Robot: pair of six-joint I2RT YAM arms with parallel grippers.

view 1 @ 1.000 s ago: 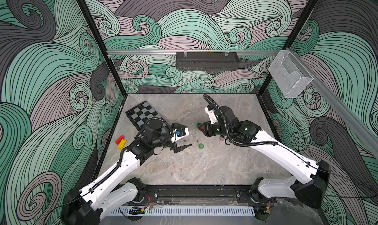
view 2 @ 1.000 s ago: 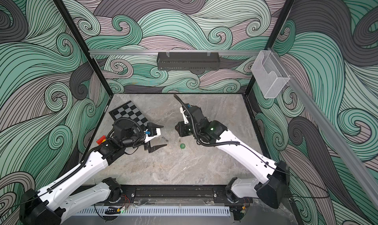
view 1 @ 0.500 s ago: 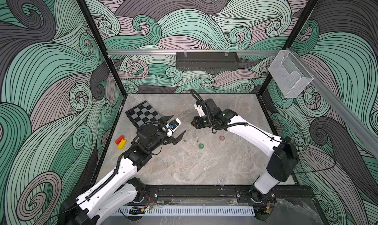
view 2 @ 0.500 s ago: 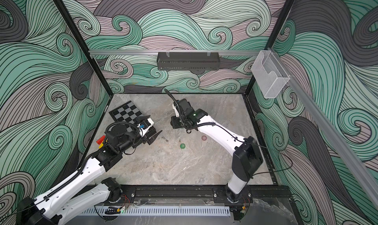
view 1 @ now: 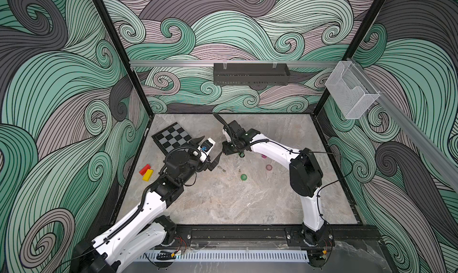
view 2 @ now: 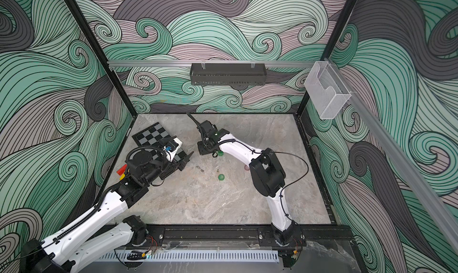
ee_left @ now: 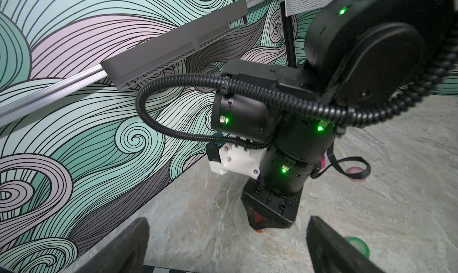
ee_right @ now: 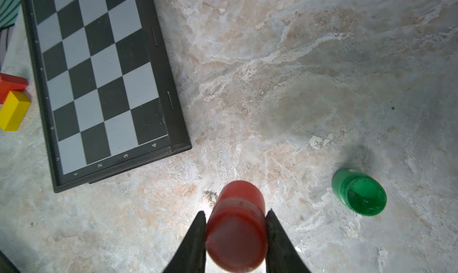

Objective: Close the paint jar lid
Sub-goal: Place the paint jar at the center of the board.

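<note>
Marble-look tabletop [view 1: 223, 204] boxed in by walls of green and grey painted waves. Nearest, around the middle of the tabletop, small round green plastic lid [view 1: 243, 177], loose and well apart from either arm. Further in on the left side, left gripper [ee_left: 227, 219], jaws spread fully wide, nothing between them, aimed across at the other arm; probably parked there ready to steady or take over. By the left edge, red wooden block [view 1: 145, 169] and yellow wooden block [view 1: 148, 175], touching, clear of the work. Toward the right edge, loose round pink plastic lid [view 1: 269, 167]. Beyond the green lid, about midway between left and right edges, right gripper [ee_right: 236, 212] pointing straight down, fingers [ee_right: 192, 244] pinched tight on the upper part of small red cylindrical paint jar [ee_right: 238, 199], one on each side; jar upright, base apparently on the tabletop. Red top seemingly solid, seam just below: likely a lid already seated and clamped for twisting down, though not certain. Just beside, small green plastic paint jar [ee_right: 359, 193], uncapped, mouth open, untouched. Toward the far left corner, flat black-and-grey chessboard [view 1: 171, 135]. On the far wall, black perforated metal tray [view 1: 250, 74]; on the right wall, white mesh basket [view 1: 352, 93].
</note>
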